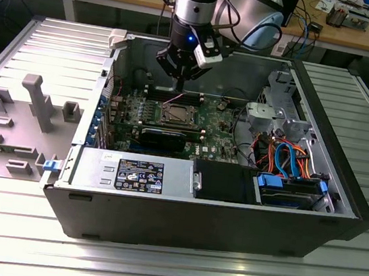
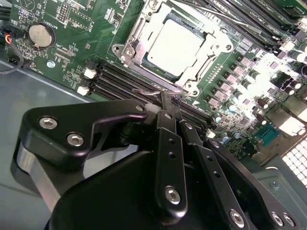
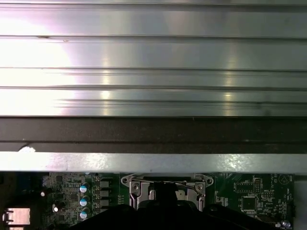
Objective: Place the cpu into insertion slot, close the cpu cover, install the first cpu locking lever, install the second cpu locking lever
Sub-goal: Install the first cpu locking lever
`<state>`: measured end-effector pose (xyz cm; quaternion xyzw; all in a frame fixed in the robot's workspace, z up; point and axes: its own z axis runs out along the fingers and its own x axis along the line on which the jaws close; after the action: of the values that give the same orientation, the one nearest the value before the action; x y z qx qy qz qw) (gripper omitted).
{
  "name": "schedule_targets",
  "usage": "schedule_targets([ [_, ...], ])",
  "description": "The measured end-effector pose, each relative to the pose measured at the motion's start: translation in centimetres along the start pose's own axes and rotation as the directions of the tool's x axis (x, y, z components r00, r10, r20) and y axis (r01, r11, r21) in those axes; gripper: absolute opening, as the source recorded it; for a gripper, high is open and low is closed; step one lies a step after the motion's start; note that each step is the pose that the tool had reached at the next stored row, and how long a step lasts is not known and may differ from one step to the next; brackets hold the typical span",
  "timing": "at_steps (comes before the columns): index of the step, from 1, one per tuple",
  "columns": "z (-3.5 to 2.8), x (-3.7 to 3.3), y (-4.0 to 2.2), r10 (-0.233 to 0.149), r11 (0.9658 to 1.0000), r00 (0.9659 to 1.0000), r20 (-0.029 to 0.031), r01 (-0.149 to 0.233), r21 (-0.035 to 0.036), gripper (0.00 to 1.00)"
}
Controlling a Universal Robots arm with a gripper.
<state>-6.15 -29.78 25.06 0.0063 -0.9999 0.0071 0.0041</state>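
The cpu (image 2: 173,44), a silvery-tan square, lies in the insertion slot (image 2: 125,53) on the green motherboard. The cpu cover (image 2: 211,45) lies flat around it as a silvery frame. The same socket is at the board's middle in the exterior view, cpu cover (image 1: 177,114), and at the picture's edge in the first wrist view, cpu cover (image 3: 168,184). My gripper (image 2: 166,98) hangs just above the socket's edge with its black fingers shut together. A thin wire locking lever (image 2: 144,91) runs right by the fingertips. A second wire lever (image 2: 225,17) lies along the opposite edge. In the exterior view, the gripper (image 1: 181,78) hangs above the socket.
Long black memory slots (image 2: 120,79) flank the socket. A black card (image 1: 163,137) stands nearer the case front in the exterior view. Drive cage with blue and orange cables (image 1: 290,162) fills the exterior view's right. Case walls (image 1: 120,61) enclose the board. A grey fixture block (image 1: 34,94) stands outside.
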Motion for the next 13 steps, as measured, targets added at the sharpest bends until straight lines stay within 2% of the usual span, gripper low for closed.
schedule_targets([
  [13,0.28,-0.29,0.03,0.000,1.0000,1.0000,0.0001,0.000,-0.0001,0.11],
])
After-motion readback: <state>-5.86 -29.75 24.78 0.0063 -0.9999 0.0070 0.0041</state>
